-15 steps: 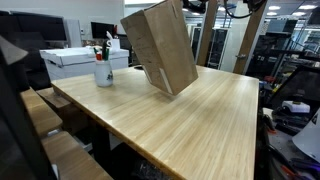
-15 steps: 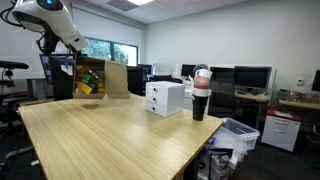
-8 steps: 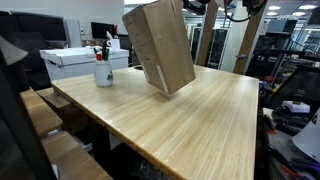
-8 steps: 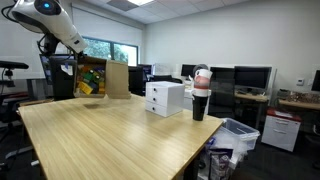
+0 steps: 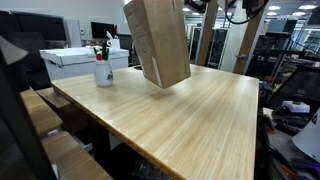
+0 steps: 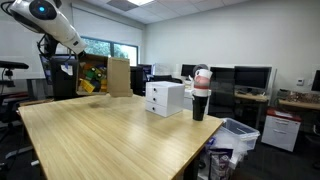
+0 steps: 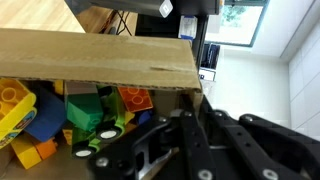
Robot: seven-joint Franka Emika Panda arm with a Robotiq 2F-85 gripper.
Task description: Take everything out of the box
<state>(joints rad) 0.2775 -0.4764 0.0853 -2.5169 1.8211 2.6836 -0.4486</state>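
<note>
The brown cardboard box (image 5: 160,42) hangs tilted above the far end of the wooden table (image 5: 190,120), clear of the tabletop. My gripper (image 7: 188,112) is shut on the box's side wall (image 7: 100,58); its black fingers (image 7: 160,140) fill the lower wrist view. Inside the box lie colourful toy blocks (image 7: 60,112) in yellow, blue, green and orange. In an exterior view the box (image 6: 112,76) faces open-side forward with the toys (image 6: 92,76) showing, and the arm (image 6: 55,22) comes down to it from above.
A white cup with pens (image 5: 104,68) and white boxes (image 5: 75,58) stand near the table's edge beside the hanging box. In an exterior view the white boxes (image 6: 165,97) and the cup (image 6: 200,96) sit along the table's right-hand edge. Desks, monitors and chairs surround the table.
The box has risen a little and swung more upright over the table, with my gripper still shut on its wall. The toys remain inside.
</note>
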